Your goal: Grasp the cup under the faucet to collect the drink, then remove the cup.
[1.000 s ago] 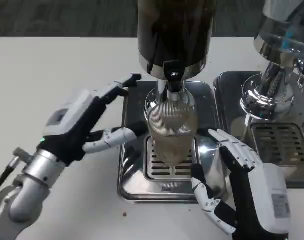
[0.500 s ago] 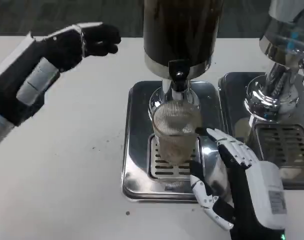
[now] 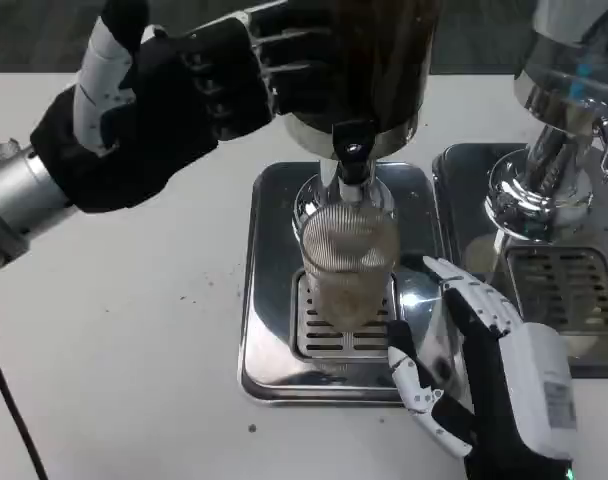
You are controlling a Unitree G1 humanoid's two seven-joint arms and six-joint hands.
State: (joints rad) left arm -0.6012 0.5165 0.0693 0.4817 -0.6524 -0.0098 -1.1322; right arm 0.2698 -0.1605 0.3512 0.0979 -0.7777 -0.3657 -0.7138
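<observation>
Change since earlier frames: left hand (image 3: pixel 174 100) has risen from beside the cup at frame centre to the upper left and swung across, so its fingertips now reach the dark dispenser body (image 3: pixel 359 60) at top centre; right hand (image 3: pixel 484 370) has barely shifted.
Left hand state: raised, fingers spread apart and holding nothing; whether the fingertips actually touch the dispenser body or its tap lever (image 3: pixel 352 140) cannot be told.
Right hand state: at lower right of the frame, fingers apart and holding nothing, standing just beside the cup on its right; contact with the glass is not evident.
Cup location: ribbed clear cup (image 3: pixel 346 262) stands upright at frame centre on the slotted grate of the steel drip tray (image 3: pixel 269 300), directly below the faucet (image 3: pixel 350 180).
Cup contents: pale liquid appears to fill the lower part; level cannot be read with confidence.
Adjacent equipment: second chrome dispenser (image 3: pixel 559 120) with its own tray at the right edge, not involved.
Step in hand: judged to be the collecting stage, with the left hand going for the tap.
Next move calls for: left hand to work the lever while the right closes around the cup to steady it, keeping it upright and centred under the spout.
</observation>
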